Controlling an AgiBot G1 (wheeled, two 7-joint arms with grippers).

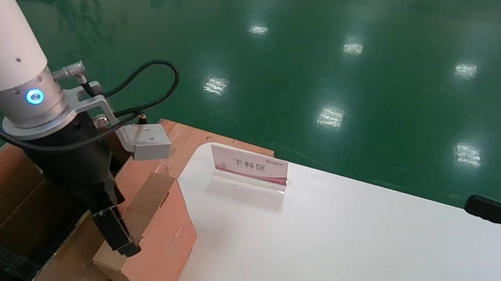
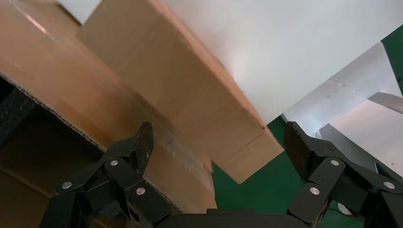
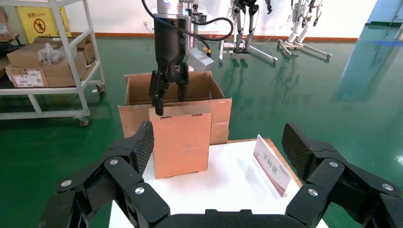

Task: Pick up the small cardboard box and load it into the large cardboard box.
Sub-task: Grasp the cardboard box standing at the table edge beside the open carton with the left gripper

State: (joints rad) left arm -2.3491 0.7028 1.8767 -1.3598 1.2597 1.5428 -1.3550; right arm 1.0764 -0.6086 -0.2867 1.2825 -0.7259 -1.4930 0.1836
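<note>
My left gripper hangs over the top edge of the small cardboard box, fingers spread wide with one pad on either side of that edge. Whether either pad presses the card I cannot tell, so I claim no hold on it. My left wrist camera shows the spread best: both fingers stand well apart with the box's narrow edge running between them, and green floor beyond.

My right wrist camera, facing back at me, shows the box standing upright on its end at the table edge. From my head camera, the box stands upright too, its bottom resting on the table.

The large cardboard box sits just behind and beside it, flaps up. Black foam shows deep inside, and my own arm hides much of its inside.

A red and white sign stands on the table nearby. My right gripper is parked over the table's other side, fingers wide open and holding nothing.
</note>
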